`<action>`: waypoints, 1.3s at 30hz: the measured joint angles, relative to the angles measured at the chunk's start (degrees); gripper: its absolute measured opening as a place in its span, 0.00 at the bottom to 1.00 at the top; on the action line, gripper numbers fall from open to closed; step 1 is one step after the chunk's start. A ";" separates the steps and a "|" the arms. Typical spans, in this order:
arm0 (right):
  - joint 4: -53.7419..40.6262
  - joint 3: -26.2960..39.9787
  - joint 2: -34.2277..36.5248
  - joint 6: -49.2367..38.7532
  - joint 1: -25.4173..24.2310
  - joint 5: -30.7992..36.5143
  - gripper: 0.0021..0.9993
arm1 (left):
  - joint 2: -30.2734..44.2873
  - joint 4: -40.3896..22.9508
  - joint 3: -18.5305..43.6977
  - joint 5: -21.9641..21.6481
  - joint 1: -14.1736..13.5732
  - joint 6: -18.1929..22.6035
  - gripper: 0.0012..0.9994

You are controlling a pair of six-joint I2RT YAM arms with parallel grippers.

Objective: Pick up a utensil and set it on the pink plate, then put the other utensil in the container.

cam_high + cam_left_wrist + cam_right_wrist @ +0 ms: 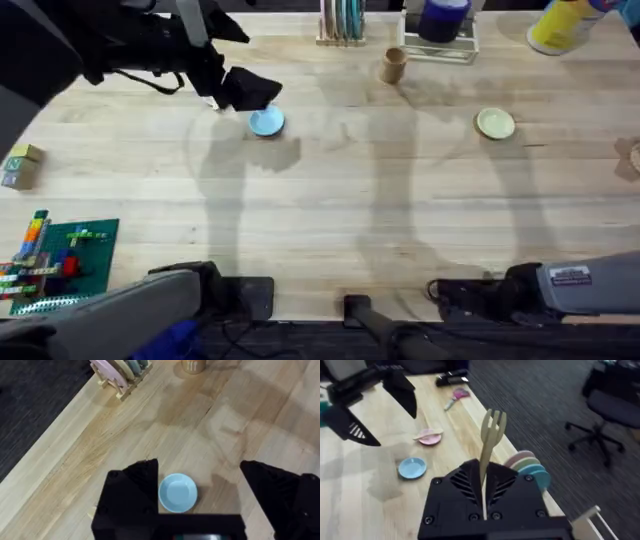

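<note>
My left gripper (pixel 197 466) hangs open over the light blue plate (pixel 177 492), near the table's far left (pixel 250 92). From the right wrist it shows as two spread black fingers (pixel 400 390). The pink plate (pixel 430 440) sits beside the blue one, and a pale stick-like utensil (pixel 427 435) lies across it. In the overhead view the left gripper covers that plate. My right gripper (pixel 484 474) is shut on the wooden fork (pixel 492 425), which stands tines up. The brown container (pixel 393 65) stands at the far middle and is also at the left wrist view's edge (pixel 193 365).
A wooden rack of plates (pixel 342 25) and a wire rack with a dark blue jar (pixel 440 25) line the far edge. A pale yellow plate (pixel 495 123) lies to the right. A green brick board (pixel 60 255) and a small block (pixel 20 165) sit at the left.
</note>
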 joint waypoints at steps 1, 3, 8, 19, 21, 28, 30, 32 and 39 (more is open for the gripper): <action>1.22 0.00 1.09 0.19 -0.34 -1.68 0.03 | 0.00 0.01 0.00 0.02 0.00 0.00 1.00; 3.15 0.00 3.35 0.41 -0.99 -5.17 0.03 | 0.00 0.02 0.00 -0.01 0.00 0.00 1.00; 5.36 -0.02 8.57 0.64 -2.34 -12.08 0.03 | 0.00 0.02 0.00 0.02 0.00 0.00 1.00; 10.35 -0.26 15.27 -0.22 -5.94 -16.71 0.03 | 0.00 0.02 0.00 -0.01 0.00 0.00 1.00; 10.58 -0.26 16.40 -1.47 -6.34 -16.87 0.03 | 0.00 0.02 0.00 0.02 0.00 0.00 1.00; 19.40 -0.26 25.87 -5.91 -6.43 -17.15 0.03 | 0.00 0.02 0.00 -0.01 0.00 0.00 1.00; 20.17 -0.26 27.01 -6.07 -6.23 -17.14 0.03 | 0.00 0.02 0.00 0.00 0.00 0.01 1.00; 21.17 -0.26 27.97 -6.11 -5.99 -17.15 0.03 | 0.00 0.00 0.00 0.02 0.00 0.00 1.00; 25.35 -0.26 30.76 -6.46 -4.58 -17.17 0.03 | 0.00 0.02 0.00 0.00 0.00 0.00 1.00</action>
